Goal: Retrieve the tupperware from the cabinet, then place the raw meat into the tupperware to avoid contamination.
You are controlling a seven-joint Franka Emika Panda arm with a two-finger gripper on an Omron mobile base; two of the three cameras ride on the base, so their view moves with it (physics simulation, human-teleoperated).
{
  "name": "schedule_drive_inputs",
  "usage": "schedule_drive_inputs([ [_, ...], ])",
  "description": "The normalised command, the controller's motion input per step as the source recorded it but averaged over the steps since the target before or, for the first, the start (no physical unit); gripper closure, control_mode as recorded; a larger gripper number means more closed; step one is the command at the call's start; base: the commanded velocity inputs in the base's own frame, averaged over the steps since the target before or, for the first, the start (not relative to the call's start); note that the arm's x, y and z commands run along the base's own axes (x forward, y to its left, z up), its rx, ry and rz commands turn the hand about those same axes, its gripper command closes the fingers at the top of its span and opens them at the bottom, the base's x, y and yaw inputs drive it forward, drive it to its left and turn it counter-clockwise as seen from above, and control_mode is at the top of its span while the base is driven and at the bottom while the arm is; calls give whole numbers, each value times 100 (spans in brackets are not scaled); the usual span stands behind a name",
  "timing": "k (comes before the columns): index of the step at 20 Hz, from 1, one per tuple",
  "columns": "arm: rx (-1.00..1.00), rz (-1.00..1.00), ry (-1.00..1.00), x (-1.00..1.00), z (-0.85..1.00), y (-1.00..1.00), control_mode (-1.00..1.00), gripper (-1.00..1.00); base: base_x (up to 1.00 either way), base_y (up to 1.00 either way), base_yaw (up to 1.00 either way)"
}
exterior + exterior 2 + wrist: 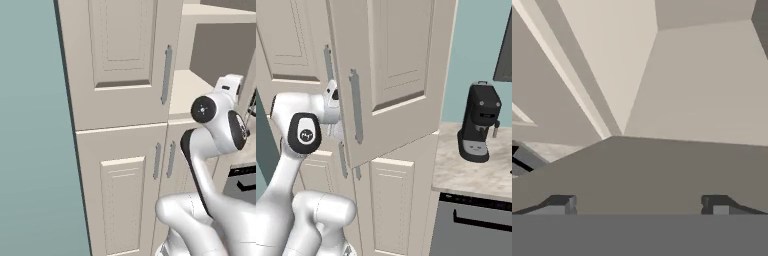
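The tall beige cabinet [120,50] has its upper left door shut. Its upper right door [401,60] is swung open toward me, grey bar handle [356,107] facing out. Behind that door lies a bare beige shelf [192,92]. My arm reaches past the open door's edge into the opening. In the hand view my gripper [639,206] is open, its fingertips [559,205] wide apart with nothing between them, facing bare inner walls and a shelf surface. The tupperware and the raw meat are out of view.
A black coffee machine [478,122] stands on the marbled counter [466,172] right of the cabinet. A grey appliance front with a dark handle [476,222] sits under the counter. Lower cabinet doors [122,200] are shut. A teal wall [30,125] runs along the left.
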Motion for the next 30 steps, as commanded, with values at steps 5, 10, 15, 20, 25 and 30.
schedule_drive_inputs([
  [5, 0, -11, 0, -46, 0, -34, -100, -100, 0, 0, 0],
  [10, -2, -11, 1, -30, 0, -46, -100, -100, 0, 0, 0],
  [15, -2, -11, 1, -20, 0, -50, -100, -100, 0, 0, 0],
  [20, -1, -9, 0, -7, 0, -44, -100, -100, 0, 0, 0],
  [25, 0, -4, 0, 0, 0, -32, -100, -100, 0, 0, 0],
  [30, 0, 0, 0, 0, 0, -31, -100, -100, 0, 0, 0],
])
